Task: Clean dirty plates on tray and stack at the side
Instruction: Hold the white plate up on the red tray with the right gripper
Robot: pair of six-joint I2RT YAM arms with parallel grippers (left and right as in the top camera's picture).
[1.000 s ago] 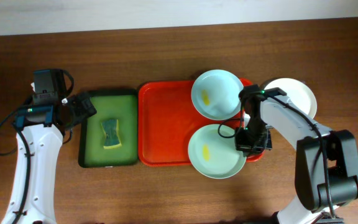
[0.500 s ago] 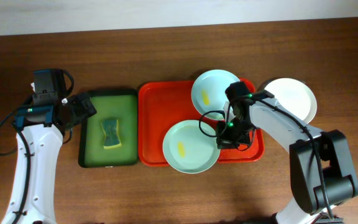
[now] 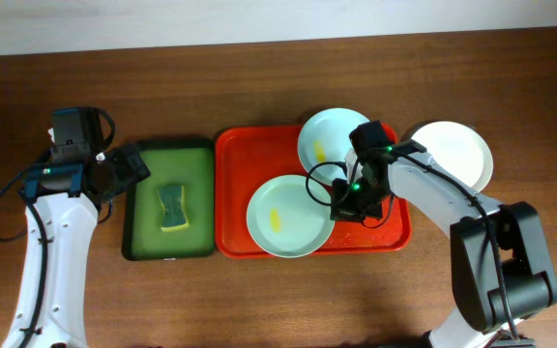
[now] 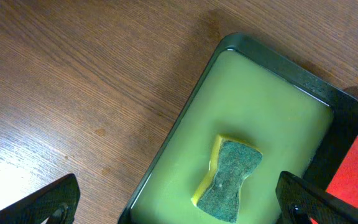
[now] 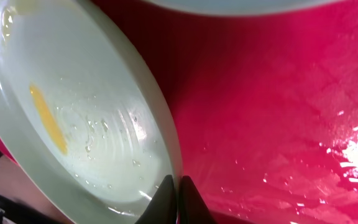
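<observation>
The right hand (image 5: 178,198) is shut, its two fingertips pinched on the rim of the nearer mint plate (image 3: 288,215), which is held just over the red tray (image 3: 235,193) and carries a yellow smear (image 3: 275,217). Just behind it on that tray sits the second mint plate (image 3: 329,145), also smeared. Off the tray, on the desk (image 3: 259,300) to the right, rests the white plate (image 3: 457,155), with no smear that I can make out; it looks done and set aside. The left hand (image 3: 129,172) hangs wide open and empty by the green tray (image 3: 143,232), where the sponge (image 3: 171,208) lies untouched. Two plates are left to wipe and stack.
</observation>
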